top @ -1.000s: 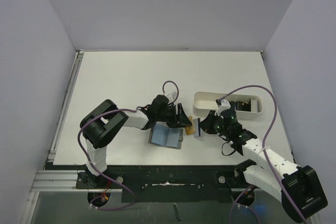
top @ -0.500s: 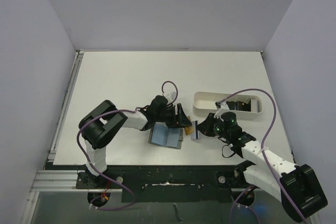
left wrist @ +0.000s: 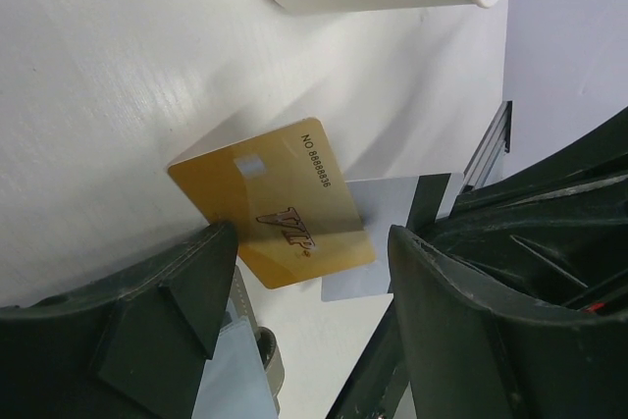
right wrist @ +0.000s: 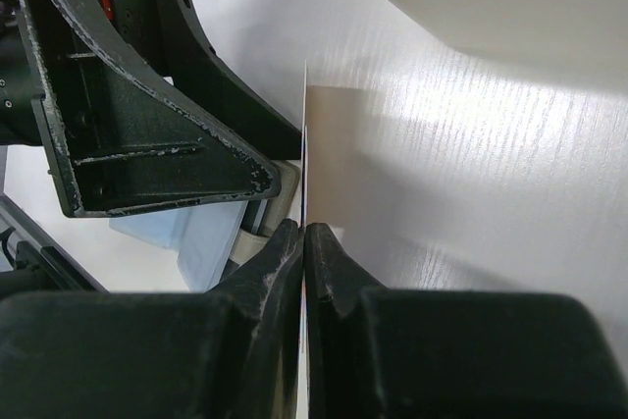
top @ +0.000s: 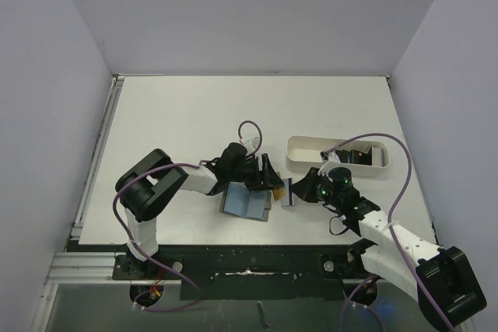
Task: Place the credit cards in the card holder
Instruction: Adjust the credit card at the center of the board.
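The card holder (top: 246, 204) lies open on the table, its light blue lining up; it also shows in the right wrist view (right wrist: 196, 233). A gold card (left wrist: 280, 205) marked VIP stands tilted by its far right corner. My left gripper (top: 264, 178) is open and empty, its jaws astride the gold card (top: 278, 184) and the holder's edge. My right gripper (top: 302, 190) is shut on a thin pale card (top: 289, 192), held on edge just right of the holder. That card shows edge-on in the right wrist view (right wrist: 305, 164). A dark card (top: 359, 158) lies in the white tray.
The white oblong tray (top: 299, 149) stands right of and behind both grippers, close to the right gripper. My left gripper's black fingers (right wrist: 147, 134) stand right beside the held card. The table's near edge is just below the holder.
My right gripper has moved a little left with its card, closer to the holder and my left gripper. The left gripper has stayed about where it was.
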Available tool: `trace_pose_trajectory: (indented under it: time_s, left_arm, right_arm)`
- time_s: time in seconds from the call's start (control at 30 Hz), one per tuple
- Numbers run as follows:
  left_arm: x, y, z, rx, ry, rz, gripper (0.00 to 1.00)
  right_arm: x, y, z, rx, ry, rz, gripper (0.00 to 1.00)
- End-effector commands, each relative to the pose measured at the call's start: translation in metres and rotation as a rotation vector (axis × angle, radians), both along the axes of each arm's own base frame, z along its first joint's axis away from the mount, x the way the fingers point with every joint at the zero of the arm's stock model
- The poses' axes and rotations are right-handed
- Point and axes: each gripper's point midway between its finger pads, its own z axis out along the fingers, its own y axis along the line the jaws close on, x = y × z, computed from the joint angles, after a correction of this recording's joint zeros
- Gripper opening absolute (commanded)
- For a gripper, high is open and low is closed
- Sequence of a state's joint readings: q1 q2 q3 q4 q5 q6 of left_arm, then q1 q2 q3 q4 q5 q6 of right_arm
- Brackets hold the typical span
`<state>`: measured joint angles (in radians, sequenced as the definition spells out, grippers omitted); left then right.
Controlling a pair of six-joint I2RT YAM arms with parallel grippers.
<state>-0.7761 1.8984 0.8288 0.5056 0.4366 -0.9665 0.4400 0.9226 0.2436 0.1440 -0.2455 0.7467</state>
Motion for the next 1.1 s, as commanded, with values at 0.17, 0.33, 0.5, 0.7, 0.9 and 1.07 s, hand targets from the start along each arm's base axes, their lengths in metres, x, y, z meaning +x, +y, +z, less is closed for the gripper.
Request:
trace_pose_trajectory:
  time_s: [0.17,0.33,0.5,0.7,0.9,1.07]
  left_arm:
    - [-0.005,0.024,-0.027,0.117,0.039,0.039,0.66]
    - [-0.004,0.025,-0.025,0.117,0.035,0.05,0.66]
    - [-0.008,0.022,-0.016,0.095,0.04,0.029,0.68]
    - [-0.004,0.028,-0.02,0.118,0.043,0.045,0.68]
    - [-0.002,0.033,-0.021,0.12,0.047,0.065,0.65]
    - [-0.002,0.033,-0.016,0.115,0.038,0.061,0.67]
  right_arm:
    - [0.009,0.006,0.021,0.048,-0.075,-0.003,0.0]
    - [0.006,0.009,0.02,0.07,-0.065,0.004,0.0]
    - [0.007,0.018,0.027,0.134,-0.052,0.016,0.0]
    - [0.009,0.021,0.023,0.138,-0.029,0.02,0.0]
    - [0.008,0.022,0.02,0.14,-0.02,0.018,0.0]
    - [0.008,0.025,0.024,0.167,-0.018,0.025,0.0]
